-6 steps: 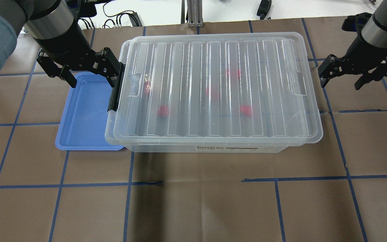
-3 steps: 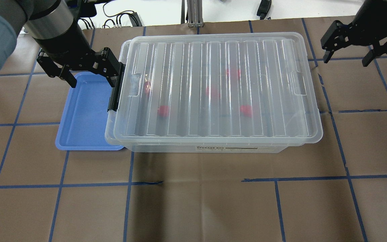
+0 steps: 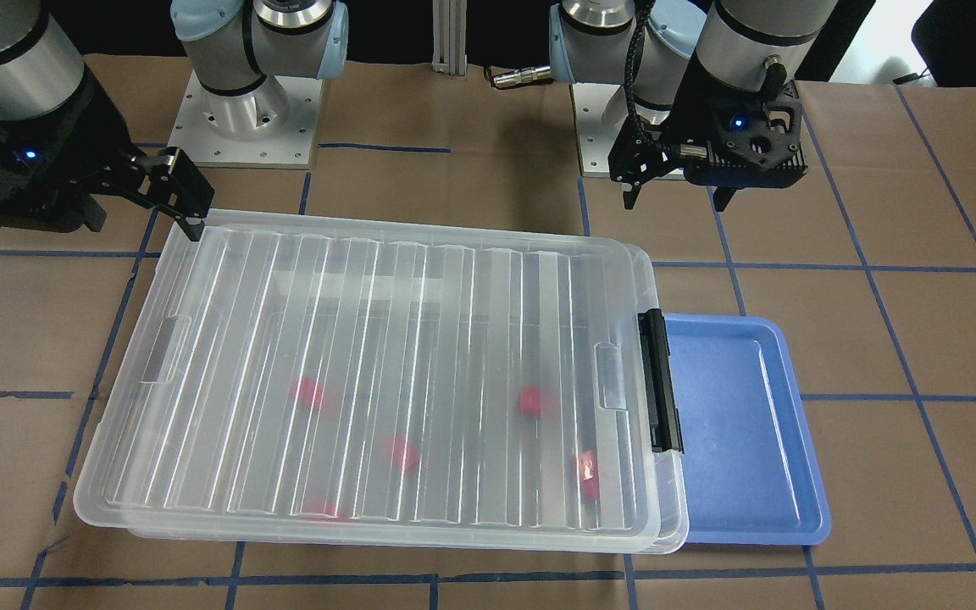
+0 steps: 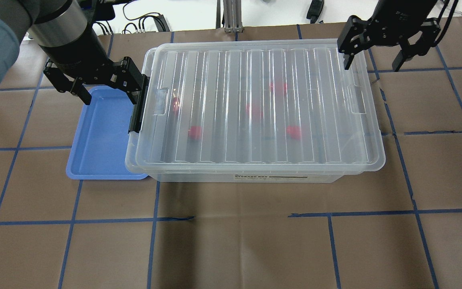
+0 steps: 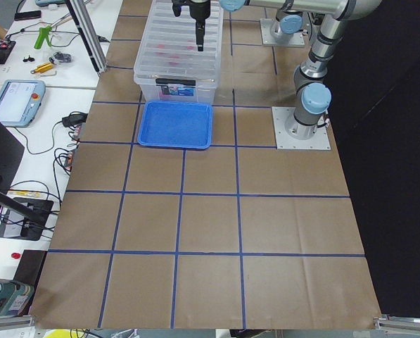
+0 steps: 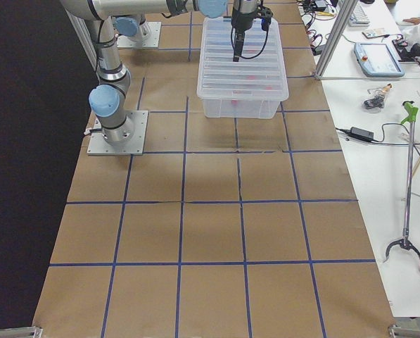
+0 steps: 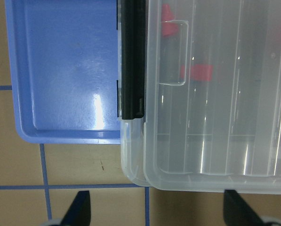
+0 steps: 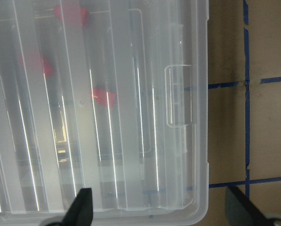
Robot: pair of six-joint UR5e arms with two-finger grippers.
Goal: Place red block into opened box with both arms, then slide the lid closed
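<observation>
Five red blocks (image 4: 195, 131) by my count, all inside the box (image 4: 247, 177) and showing through the lid (image 4: 223, 120). The lid lies over the box mid-frame in the overhead view, a touch to the right, so the box rim peeks out at lower left. Left gripper (image 4: 106, 90) hangs at upper left above the blue tray (image 4: 98, 140), fingers spread wide and holding nothing. Both fingers are well above the black latch bar (image 4: 136, 108), clear of it. Right gripper (image 4: 371, 64), fingers wide and holding nothing too, hovers at the lid's upper-right corner, one finger over the lid and one past it. My worry is that a push from that corner alone could skew the lid and jam it. The left finger could also snag the latch or shove the box across the counter (image 4: 255, 241).
</observation>
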